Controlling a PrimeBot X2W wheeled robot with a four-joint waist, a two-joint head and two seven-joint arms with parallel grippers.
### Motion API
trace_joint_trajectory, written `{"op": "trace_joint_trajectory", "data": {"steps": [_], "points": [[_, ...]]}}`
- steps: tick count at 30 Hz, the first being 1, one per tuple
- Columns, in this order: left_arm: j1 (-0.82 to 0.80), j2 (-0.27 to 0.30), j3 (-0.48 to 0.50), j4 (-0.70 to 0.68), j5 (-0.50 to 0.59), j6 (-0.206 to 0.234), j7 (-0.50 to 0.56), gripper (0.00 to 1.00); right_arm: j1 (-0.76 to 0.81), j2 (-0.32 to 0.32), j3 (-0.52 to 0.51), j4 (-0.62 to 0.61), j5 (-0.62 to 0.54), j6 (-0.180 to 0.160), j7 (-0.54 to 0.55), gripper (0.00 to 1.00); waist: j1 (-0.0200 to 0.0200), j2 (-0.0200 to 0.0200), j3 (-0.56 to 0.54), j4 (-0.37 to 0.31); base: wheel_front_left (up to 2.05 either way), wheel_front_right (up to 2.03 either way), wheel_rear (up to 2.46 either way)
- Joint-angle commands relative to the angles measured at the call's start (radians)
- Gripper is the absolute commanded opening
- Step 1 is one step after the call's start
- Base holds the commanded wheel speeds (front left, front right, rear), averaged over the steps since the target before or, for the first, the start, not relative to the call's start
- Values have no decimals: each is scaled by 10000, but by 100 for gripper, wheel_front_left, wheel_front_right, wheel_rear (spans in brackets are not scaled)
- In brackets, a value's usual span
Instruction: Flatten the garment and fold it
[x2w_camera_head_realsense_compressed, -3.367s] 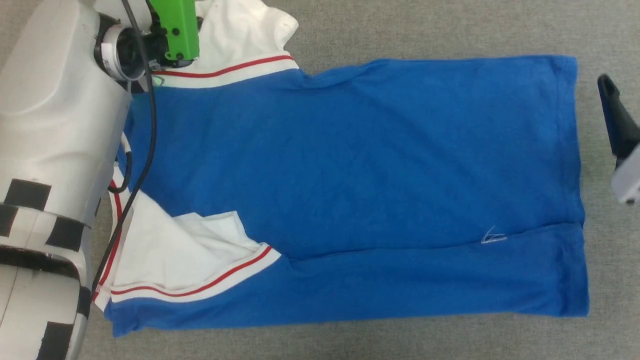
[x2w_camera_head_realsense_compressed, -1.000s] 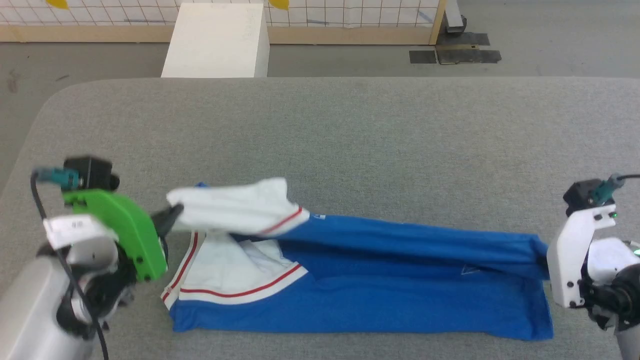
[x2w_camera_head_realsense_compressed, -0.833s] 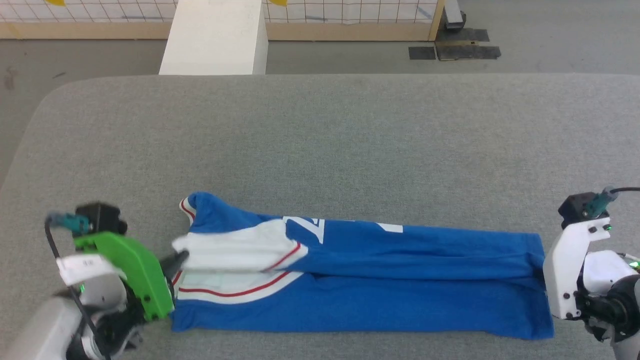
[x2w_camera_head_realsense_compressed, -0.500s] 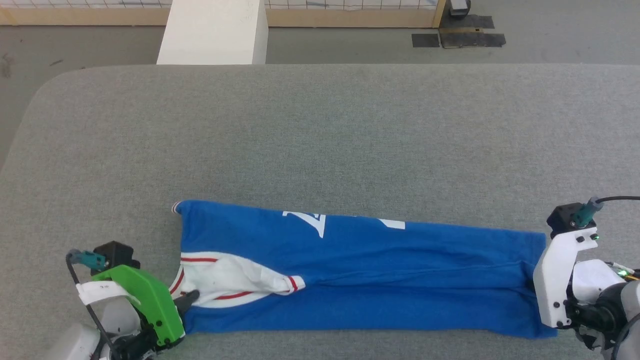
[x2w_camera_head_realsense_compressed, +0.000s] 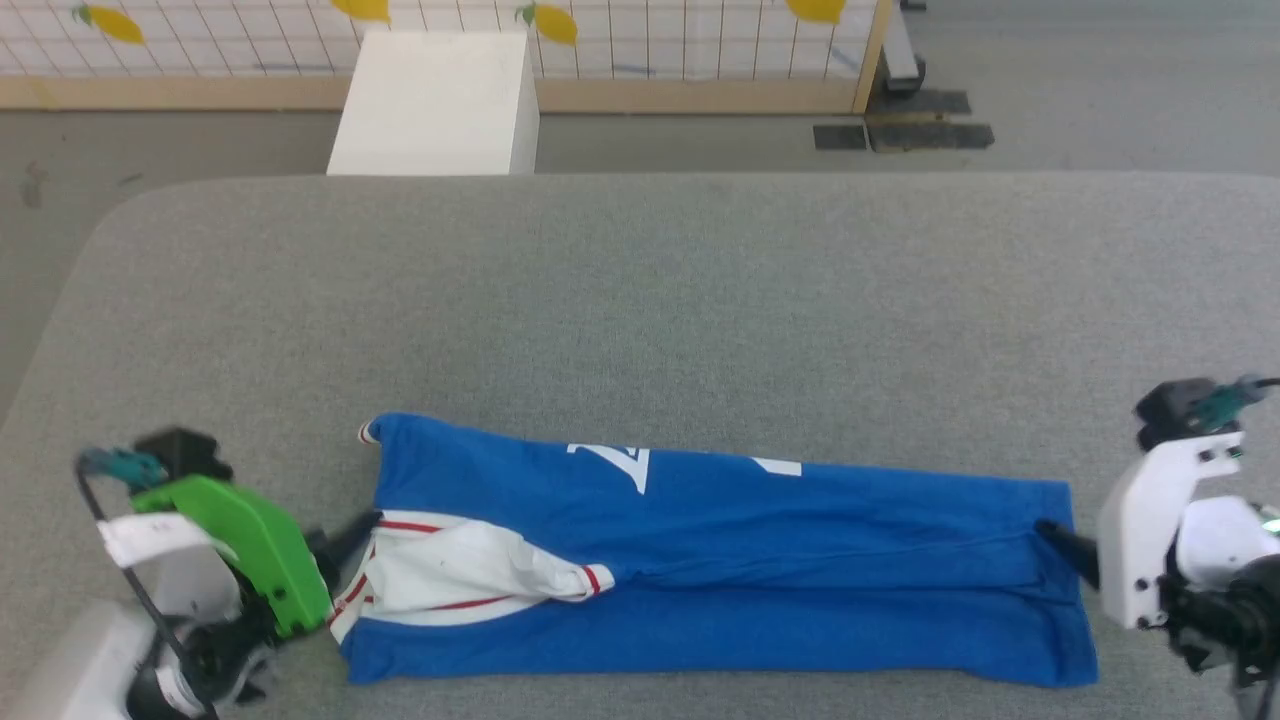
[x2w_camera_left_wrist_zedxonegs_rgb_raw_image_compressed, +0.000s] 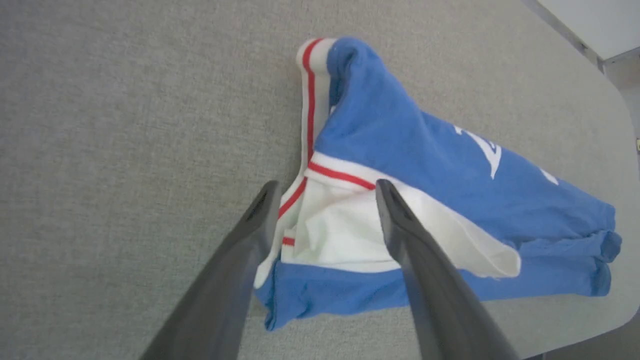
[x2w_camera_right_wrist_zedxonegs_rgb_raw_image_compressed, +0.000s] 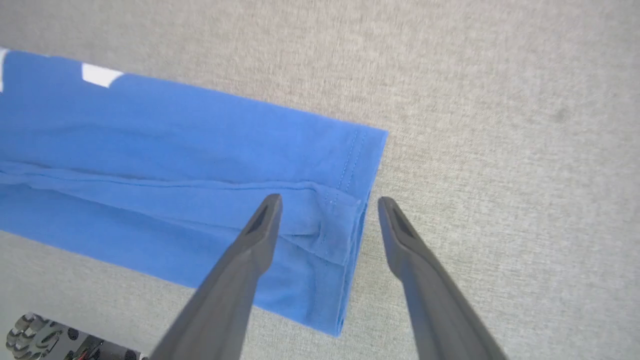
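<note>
My left claw is open and holds nothing; its 2 fingers stand apart over the collar end of the shirt, with the white sleeve between them in the wrist view. I cannot tell if the tips touch the cloth. My right claw is also open and empty, its fingers on either side of the hem corner.

1 second ago my left claw was closed at the collar end of the folded shirt on the table, and my right claw was already open at the hem end. Now the left claw is open too.

So the shirt lies near my side of the gray table as 1 long narrow band, folded along its length, flat at the hem end. The sleeve lies on top near the left end, a little crumpled. The white letters show along the far edge.

I judge the lengthwise fold finished. What remains is to press the sleeve flat and then fold the band across.

Behind the table a white box stands on the floor.
</note>
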Motion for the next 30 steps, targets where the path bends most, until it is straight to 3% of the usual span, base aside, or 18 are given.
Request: {"op": "trace_joint_trajectory", "data": {"steps": [1,6,18,22,30], "points": [[-309,129,171,-224,124,94,-154,100,170,-41,-198,-248,151,-13,-22,100,1,0,-280,-20,0,0,0],[-639,185,822,-882,675,-29,-1605,100,229,69,-963,-947,267,-13,-134,100,1,0,-442,-72,0,0,0],[-625,-443,1173,-213,3323,-843,-7093,100,539,249,-2065,-868,111,-13,-508,100,1,0,75,-22,0,0,0],[-572,-779,1174,159,3797,-966,-7783,100,605,133,-2085,-569,219,-13,-622,100,1,0,423,50,0,0,0],[-542,-1206,1110,639,4429,-1332,-7975,100,728,-332,-1525,162,697,-13,-449,100,1,0,998,225,0,0,0]]}}
